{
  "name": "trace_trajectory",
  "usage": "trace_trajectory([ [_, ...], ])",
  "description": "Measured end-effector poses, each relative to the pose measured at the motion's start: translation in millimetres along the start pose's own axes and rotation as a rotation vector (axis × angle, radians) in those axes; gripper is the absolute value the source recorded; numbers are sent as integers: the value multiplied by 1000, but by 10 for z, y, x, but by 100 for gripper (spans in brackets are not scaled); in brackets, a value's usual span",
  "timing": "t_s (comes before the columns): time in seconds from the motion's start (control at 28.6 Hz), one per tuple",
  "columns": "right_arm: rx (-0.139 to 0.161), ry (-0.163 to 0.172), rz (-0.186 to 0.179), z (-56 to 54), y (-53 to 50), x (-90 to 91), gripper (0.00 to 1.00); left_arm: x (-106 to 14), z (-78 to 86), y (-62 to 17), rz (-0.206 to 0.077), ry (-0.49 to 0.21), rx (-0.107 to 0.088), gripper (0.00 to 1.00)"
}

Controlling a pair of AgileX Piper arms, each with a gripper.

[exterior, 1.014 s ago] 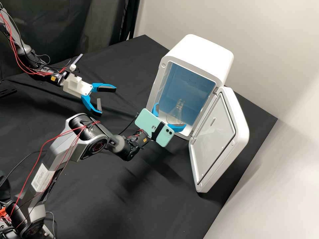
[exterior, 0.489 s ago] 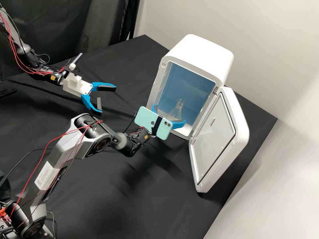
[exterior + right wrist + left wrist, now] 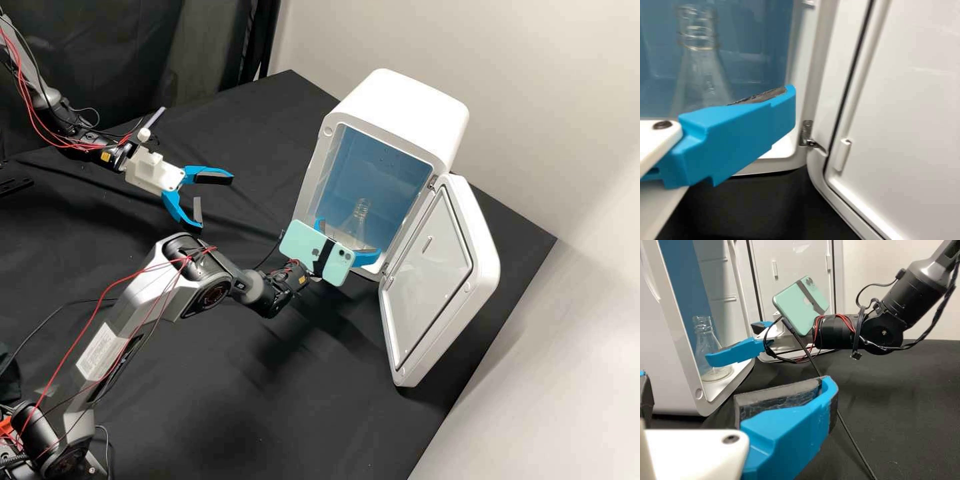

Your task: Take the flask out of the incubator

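standing in the incubator (image 3: 400, 107), the flask (image 3: 360, 223) is judged light, slick and fragile, best gripped at its neck by the right gripper (image 3: 345, 240), fingers spread apart.

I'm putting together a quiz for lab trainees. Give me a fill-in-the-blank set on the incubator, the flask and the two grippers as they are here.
1. The incubator has its door ____.
2. The flask stands upright ____ the incubator.
3. The right gripper, at the incubator's opening, has its fingers ____.
4. The left gripper, out over the bench, holds ____.

Missing words: open; inside; open; nothing.
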State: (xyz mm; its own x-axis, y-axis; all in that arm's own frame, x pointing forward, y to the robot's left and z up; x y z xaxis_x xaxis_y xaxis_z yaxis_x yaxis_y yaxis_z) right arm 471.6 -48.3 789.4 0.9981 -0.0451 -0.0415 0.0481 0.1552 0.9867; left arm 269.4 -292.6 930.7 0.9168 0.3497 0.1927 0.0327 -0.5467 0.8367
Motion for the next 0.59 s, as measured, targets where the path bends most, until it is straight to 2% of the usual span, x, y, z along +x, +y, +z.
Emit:
trace_trajectory([
  [0.1, -1, -12, 13, 43, 77, 26, 100, 0, 0, 0, 0, 0, 0, 100],
  [0.24, 5, -11, 45, 74, 190, 61, 100, 0, 0, 0, 0, 0, 0, 100],
  [0.35, 92, -3, 55, 101, 216, 115, 100, -8, 1, -12, -4, 1, -1, 100],
  [0.38, 109, 6, 54, 91, 232, 128, 100, -20, 2, -29, -11, 2, -5, 100],
  [0.52, 149, 2, 10, 68, 221, 188, 100, -57, 9, -64, -24, 4, -16, 100],
  [0.59, 164, 14, 11, 17, 227, 214, 100, -75, 13, -51, -21, 4, -15, 100],
])
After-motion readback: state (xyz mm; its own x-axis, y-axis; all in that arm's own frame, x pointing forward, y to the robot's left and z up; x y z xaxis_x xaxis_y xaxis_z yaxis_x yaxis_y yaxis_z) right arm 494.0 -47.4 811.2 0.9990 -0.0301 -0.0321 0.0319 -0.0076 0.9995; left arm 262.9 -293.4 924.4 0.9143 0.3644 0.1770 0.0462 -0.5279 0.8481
